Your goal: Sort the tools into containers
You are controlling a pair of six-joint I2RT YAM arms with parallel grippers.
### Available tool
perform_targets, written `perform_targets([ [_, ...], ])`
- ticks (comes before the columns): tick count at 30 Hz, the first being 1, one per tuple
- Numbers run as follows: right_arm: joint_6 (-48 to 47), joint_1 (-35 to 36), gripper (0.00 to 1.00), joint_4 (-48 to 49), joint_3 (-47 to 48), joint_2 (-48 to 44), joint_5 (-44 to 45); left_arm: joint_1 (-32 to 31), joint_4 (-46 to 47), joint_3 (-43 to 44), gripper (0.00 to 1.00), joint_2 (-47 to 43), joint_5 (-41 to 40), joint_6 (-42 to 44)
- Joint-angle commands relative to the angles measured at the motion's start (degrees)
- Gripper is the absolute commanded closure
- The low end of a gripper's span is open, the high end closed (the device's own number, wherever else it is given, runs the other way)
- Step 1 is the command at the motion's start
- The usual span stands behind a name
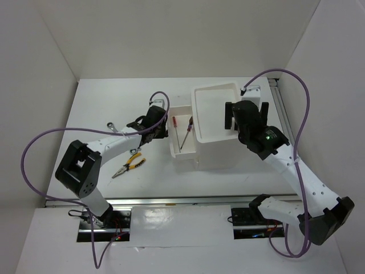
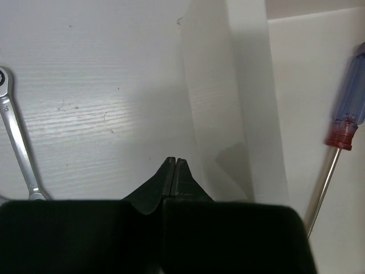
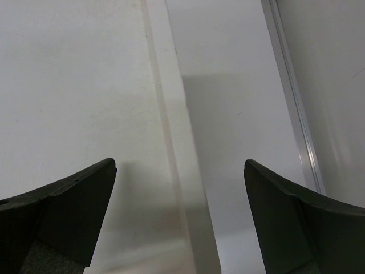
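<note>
The white box unit (image 1: 215,145) stands right of centre with one drawer (image 1: 178,153) pulled out to the left. In the drawer lie a red-handled screwdriver (image 1: 174,123) and a blue-handled screwdriver (image 1: 187,132), the latter also in the left wrist view (image 2: 347,108). My left gripper (image 1: 159,129) is shut and empty, just outside the drawer's left wall (image 2: 245,85); its tips (image 2: 174,162) are pressed together. A silver wrench (image 1: 114,126) lies on the table to its left (image 2: 17,142). Yellow-black pliers (image 1: 128,164) lie nearer the front. My right gripper (image 1: 246,109) is open and empty above the top tray's right rim (image 3: 171,114).
The white table (image 1: 114,103) is enclosed by white walls at the back and sides. A metal rail (image 3: 291,97) runs along the table's right edge beside the box unit. Purple cables loop above both arms. A second wrench is partly out of view.
</note>
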Motion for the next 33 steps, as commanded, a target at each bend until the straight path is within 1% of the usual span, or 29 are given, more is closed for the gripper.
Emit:
perform_targets([
  [1, -1.11, 0.51, 0.00, 2.18, 0.50, 1.60, -0.59, -2.05, 5.40, 4.57, 1.00, 0.33, 4.61, 1.02],
  [3, -1.11, 0.51, 0.00, 1.05, 0.50, 3.44, -0.59, -2.66, 4.78, 6.41, 1.00, 1.99, 4.61, 1.02],
  [5, -1.11, 0.51, 0.00, 1.04, 1.03, 4.24, -1.20, -3.19, 4.78, 6.43, 1.00, 2.52, 4.61, 0.31],
  [8, -1.11, 0.51, 0.00, 1.04, 1.03, 4.25, -2.78, -4.33, 5.57, 8.00, 1.00, 4.01, 4.61, -0.21],
  [12, 0.90, 0.51, 0.00, 0.26, 1.03, 4.25, -3.84, -5.39, 2.94, 10.03, 1.00, 6.04, 2.77, -0.74],
  [16, 4.15, 0.51, 0.00, -1.33, 0.50, 4.25, -3.32, -5.92, 3.63, 10.03, 0.99, 6.05, 2.77, -2.15],
  [20, 5.92, 0.51, 0.00, -0.81, -1.79, 2.32, -3.84, -6.61, 4.16, 11.08, 0.99, 7.19, 4.17, -3.46],
  [23, 6.45, 0.51, 0.00, -0.81, -3.10, 2.31, -5.25, -7.76, 7.23, 10.56, 0.97, 7.19, 6.80, -4.16],
  [25, 6.97, 0.51, 0.00, -0.81, -3.11, 2.31, -5.95, -7.76, 9.08, 9.86, 0.96, 7.19, 10.13, -4.69],
  [27, 6.97, 0.51, 0.00, -0.81, -3.11, 2.31, -5.95, -7.76, 10.75, 9.33, 0.96, 7.19, 10.85, -5.22],
  [29, 6.97, 0.51, 0.00, -0.81, -3.11, 1.79, -5.95, -7.76, 12.85, 8.10, 0.95, 7.19, 13.22, -5.75],
  [32, 6.97, 0.51, 0.00, -0.81, -3.11, 1.26, -5.34, -7.76, 13.39, 8.10, 0.92, 7.19, 13.75, -6.27],
  [33, 6.97, 0.51, 0.00, -0.81, -3.11, 1.26, -5.34, -7.76, 12.17, 8.10, 0.92, 7.19, 13.75, -6.89],
])
